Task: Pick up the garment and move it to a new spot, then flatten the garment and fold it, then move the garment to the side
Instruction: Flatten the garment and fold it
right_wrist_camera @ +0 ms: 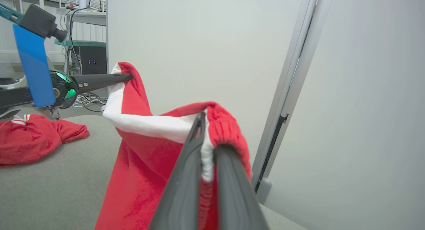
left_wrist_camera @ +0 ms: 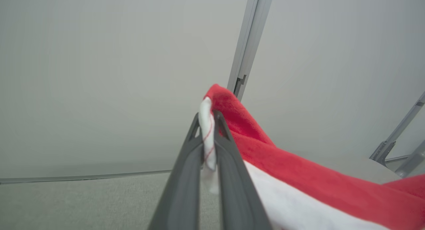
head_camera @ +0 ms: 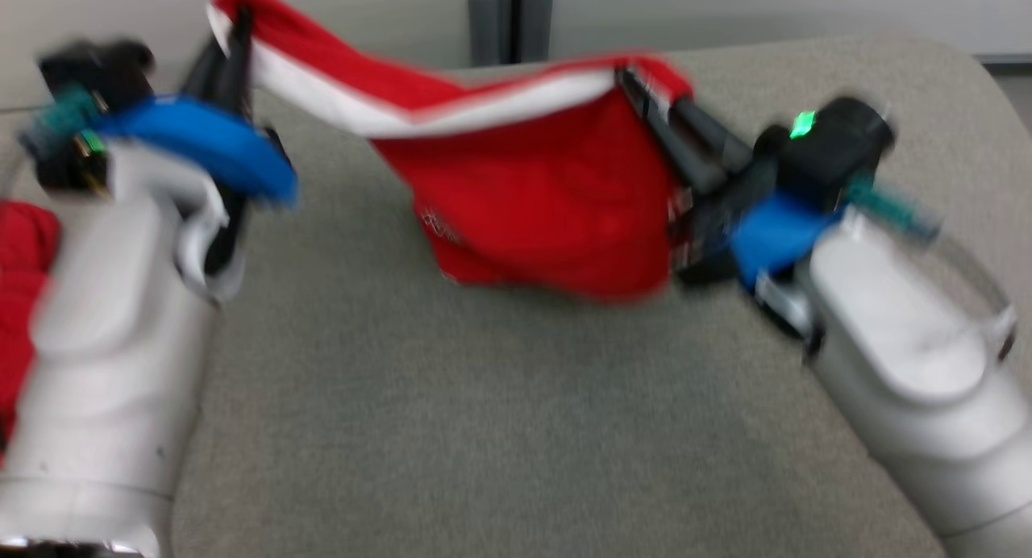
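Red garment (head_camera: pixel 548 211) with white band, suspended above the grey bench (head_camera: pixel 484 421): left claw (head_camera: pixel 239 26) and right claw (head_camera: pixel 629 82) each clamped on one end of its upper hem, band sagging between them

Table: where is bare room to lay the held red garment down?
The grey table is bare across its middle, on the near side of the hanging garment. The far right corner beyond the right gripper is bare too. The left edge is crowded by a red cloth pile.
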### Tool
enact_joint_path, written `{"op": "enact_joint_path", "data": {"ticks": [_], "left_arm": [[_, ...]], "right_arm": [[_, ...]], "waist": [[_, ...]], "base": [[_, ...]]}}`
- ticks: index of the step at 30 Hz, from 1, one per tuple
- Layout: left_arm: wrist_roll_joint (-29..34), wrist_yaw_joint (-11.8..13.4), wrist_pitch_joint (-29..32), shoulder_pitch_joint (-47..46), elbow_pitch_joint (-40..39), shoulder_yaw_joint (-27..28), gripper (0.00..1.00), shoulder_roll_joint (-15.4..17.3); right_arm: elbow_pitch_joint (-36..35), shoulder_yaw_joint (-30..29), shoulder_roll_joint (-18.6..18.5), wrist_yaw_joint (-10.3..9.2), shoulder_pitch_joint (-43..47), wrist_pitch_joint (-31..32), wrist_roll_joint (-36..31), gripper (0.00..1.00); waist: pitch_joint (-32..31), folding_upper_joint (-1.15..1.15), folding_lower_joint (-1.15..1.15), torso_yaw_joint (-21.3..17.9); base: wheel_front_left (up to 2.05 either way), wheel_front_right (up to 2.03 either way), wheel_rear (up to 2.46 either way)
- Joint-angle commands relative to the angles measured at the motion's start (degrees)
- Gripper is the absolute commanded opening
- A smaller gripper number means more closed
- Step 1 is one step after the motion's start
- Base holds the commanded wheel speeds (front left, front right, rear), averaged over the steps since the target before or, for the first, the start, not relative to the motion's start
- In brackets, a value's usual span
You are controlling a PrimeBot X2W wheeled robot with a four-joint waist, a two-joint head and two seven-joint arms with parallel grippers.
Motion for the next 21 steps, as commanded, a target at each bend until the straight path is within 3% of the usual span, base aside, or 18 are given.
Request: {"op": "enact_joint_path", "data": {"ticks": [1, 6, 12, 16, 21], "left_arm": [[-0.61, -0.04, 1.09, -5.84, 0.97, 0.73, 0.00, 0.78], [-0.74, 0.75, 2.69, -24.08, 5.32, 1.96, 0.00, 0.65], [-0.24, 0.24, -1.15, -39.09, 9.68, 0.23, 0.00, -2.46], [-1.20, -0.08, -4.68, -42.09, 12.18, -0.58, 0.00, -4.18], [-4.20, -0.19, -7.37, -37.01, 13.50, -3.28, 0.00, -4.96]], "right_arm": [[1.03, 0.02, -0.64, 0.01, -6.05, -0.18, 1.04, 0.00], [6.19, -0.31, -0.89, 0.01, -24.26, -0.19, 6.25, 0.00], [10.81, -1.16, -2.34, 0.01, -39.01, -0.18, 11.10, 0.00], [12.33, -0.19, -3.22, 0.02, -41.57, -0.14, 13.11, 0.00], [12.46, 4.00, -4.13, 0.01, -36.45, -0.13, 15.23, 0.00]], "waist": [[3.02, -0.02, -0.02, 0.64], [8.70, -0.02, -0.02, -0.08], [11.62, -0.02, -0.02, 0.67], [11.90, -0.02, -0.02, 1.54], [11.74, -0.02, -0.02, 1.93]], "base": [[0.00, 0.00, 0.00], [0.00, 0.00, 0.00], [0.00, 0.00, 0.00], [0.00, 0.00, 0.00], [0.00, 0.00, 0.00]]}}
